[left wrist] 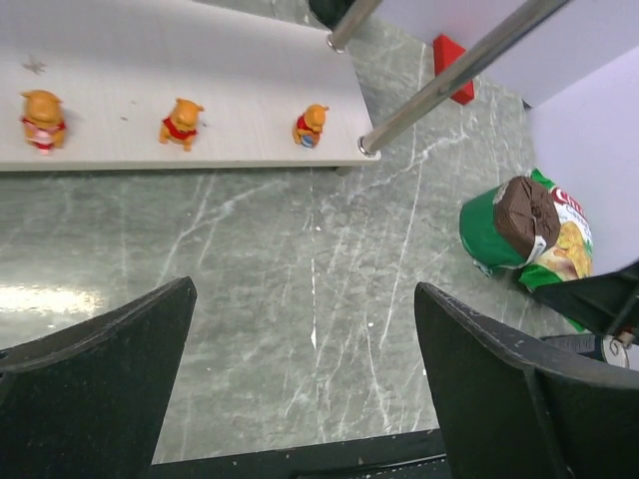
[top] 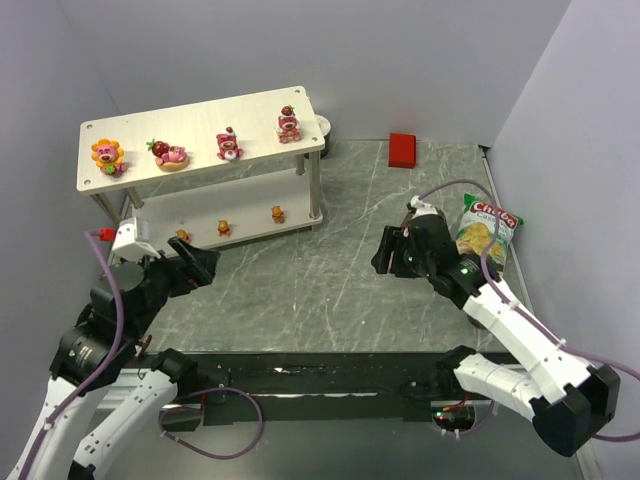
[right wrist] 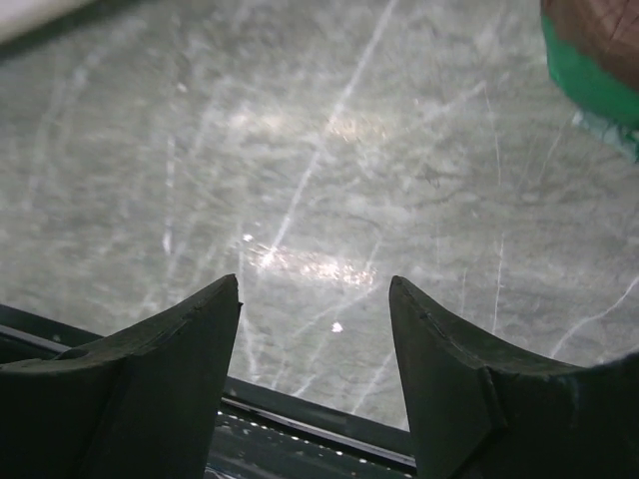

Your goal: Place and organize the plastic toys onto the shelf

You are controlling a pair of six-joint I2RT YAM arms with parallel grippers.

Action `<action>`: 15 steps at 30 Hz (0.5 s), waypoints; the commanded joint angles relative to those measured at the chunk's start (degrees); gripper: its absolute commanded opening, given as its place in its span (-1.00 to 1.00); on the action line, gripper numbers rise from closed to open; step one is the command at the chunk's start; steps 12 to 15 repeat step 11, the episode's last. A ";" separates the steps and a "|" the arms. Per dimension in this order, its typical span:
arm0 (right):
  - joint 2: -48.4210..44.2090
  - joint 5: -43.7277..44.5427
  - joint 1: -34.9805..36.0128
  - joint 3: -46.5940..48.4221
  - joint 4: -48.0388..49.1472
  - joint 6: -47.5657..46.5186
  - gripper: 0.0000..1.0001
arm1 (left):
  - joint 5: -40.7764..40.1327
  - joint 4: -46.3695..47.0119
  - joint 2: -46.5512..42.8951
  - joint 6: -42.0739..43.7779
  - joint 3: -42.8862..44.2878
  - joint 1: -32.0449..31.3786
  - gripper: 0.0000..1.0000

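The seven small plastic toys are all being carried by the long two-tier shelf of pale wood boards on thin metal legs (top: pixel 255 108), which is standing toward the far left corner of the grey-green marbled tabletop (top: pixel 320 295). Along the top board an orange-yellow flower-faced figurine (top: pixel 107 155) and three pink-red strawberry bears (top: pixel 170 154) (top: pixel 229 145) (top: pixel 289 124) are being displayed in one spaced row. On the lower board three tiny orange bears (left wrist: pixel 42 120) (left wrist: pixel 180 123) (left wrist: pixel 311 125) are being kept upright in a second row, each apart from its neighbour. This sorting by kind and size is judged to be the organising that is asked for, so the task is being read as done or very nearly so. The left gripper (top: pixel 205 265) is being held just off the near side of the shelf, near the left edge, angled toward the lower board. Its jaws are spread wide and nothing is being gripped. The right gripper (top: pixel 383 255) is being held low over bare tabletop right of the middle, elbow folded back toward the near right corner. Its jaws are likewise parted and nothing is between them. A green crisp bag (top: pixel 487 228) is lying by the right edge and a red block (top: pixel 402 148) at the far edge; neither is being touched.
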 commanded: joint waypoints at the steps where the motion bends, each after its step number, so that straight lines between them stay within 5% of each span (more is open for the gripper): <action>1: -4.85 0.91 -0.36 4.33 0.50 -0.05 0.39 | -4.07 -3.89 -1.30 1.18 4.00 -0.15 0.93; 15: -8.29 0.03 -0.35 3.11 1.03 2.41 0.42 | -7.95 -6.27 -3.32 5.49 6.82 -0.07 0.93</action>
